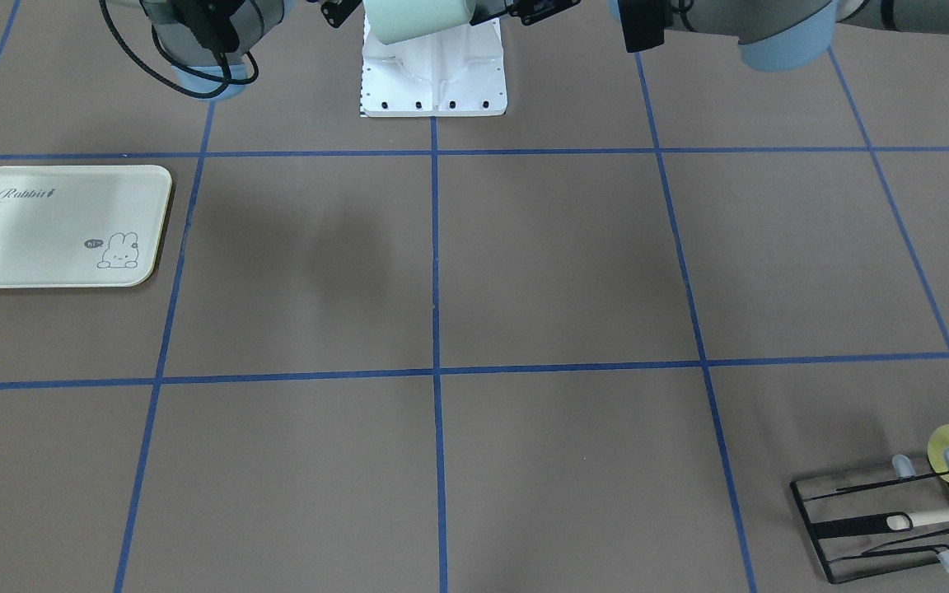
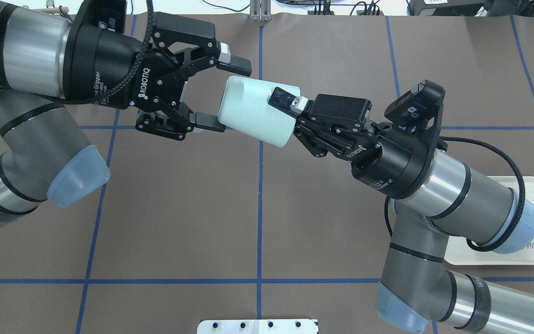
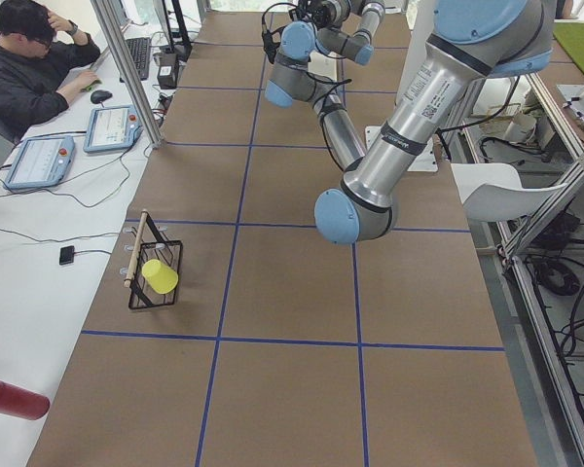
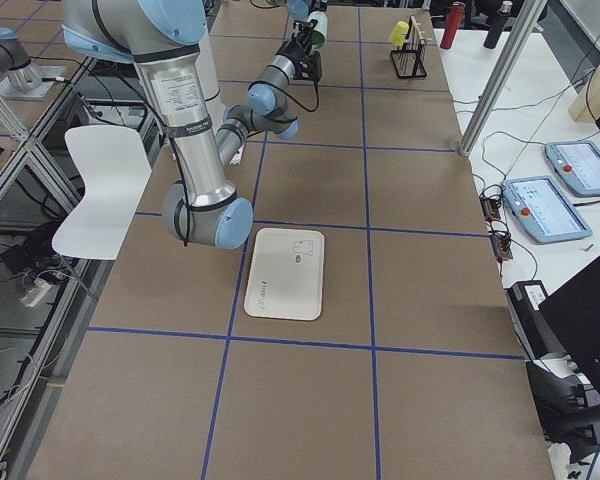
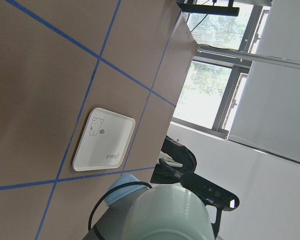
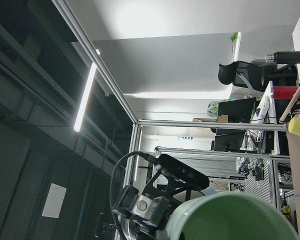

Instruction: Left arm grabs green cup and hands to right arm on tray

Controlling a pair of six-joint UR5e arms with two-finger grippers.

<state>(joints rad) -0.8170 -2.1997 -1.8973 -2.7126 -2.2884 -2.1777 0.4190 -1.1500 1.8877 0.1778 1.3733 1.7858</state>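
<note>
Green cup (image 2: 257, 111) looked like smooth, matt plastic. The tray (image 1: 54, 231) had a smooth cream finish with a slight sheen. Table (image 1: 557, 263) was covered in matt brown paper, and the right arm (image 2: 471, 195) had satiny brushed-metal tubes.

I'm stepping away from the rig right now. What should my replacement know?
Left end effector: open, fingers flanking the cup's narrow end.
Right end effector: shut on the cup's rim end, holding it sideways in the air.
Tray: bare, on the right arm's side.
Done: pickup and the handover grasp.
Left: left arm backs off, right arm sets the cup on the tray.
</note>
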